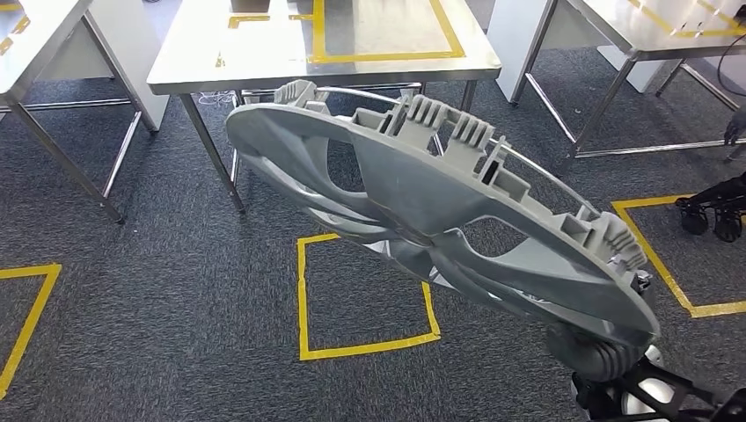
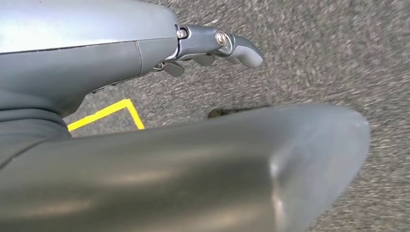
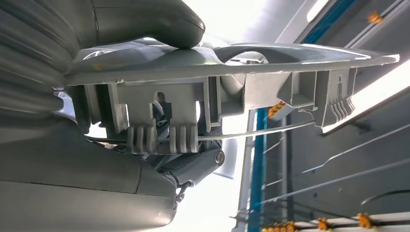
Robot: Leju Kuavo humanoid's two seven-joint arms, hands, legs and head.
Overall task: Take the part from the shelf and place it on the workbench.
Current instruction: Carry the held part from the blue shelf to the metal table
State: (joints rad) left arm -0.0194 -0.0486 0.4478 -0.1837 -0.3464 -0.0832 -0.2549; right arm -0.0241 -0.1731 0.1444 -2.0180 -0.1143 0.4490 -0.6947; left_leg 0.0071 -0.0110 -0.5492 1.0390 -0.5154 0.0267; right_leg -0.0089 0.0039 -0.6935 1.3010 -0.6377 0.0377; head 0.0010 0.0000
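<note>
A large grey wheel-cover part [image 1: 422,198], round with clips and a wire ring on its upper side, hangs tilted over the carpet. My right hand [image 1: 605,353] grips its near right rim from below. In the right wrist view the thumb [image 3: 145,21] presses on the part [image 3: 232,55] from one side, with the fingers [image 3: 196,164] curled against the clip side. The steel workbench [image 1: 264,66], marked with a yellow tape rectangle, stands ahead, beyond the part's far edge. My left hand [image 2: 159,53] hangs over the carpet with its fingers spread, holding nothing.
More steel tables stand at the far left [image 1: 35,44] and far right [image 1: 633,35]. Yellow tape squares [image 1: 303,299] mark the grey carpet. A black wheeled frame [image 1: 713,211] sits at the right edge.
</note>
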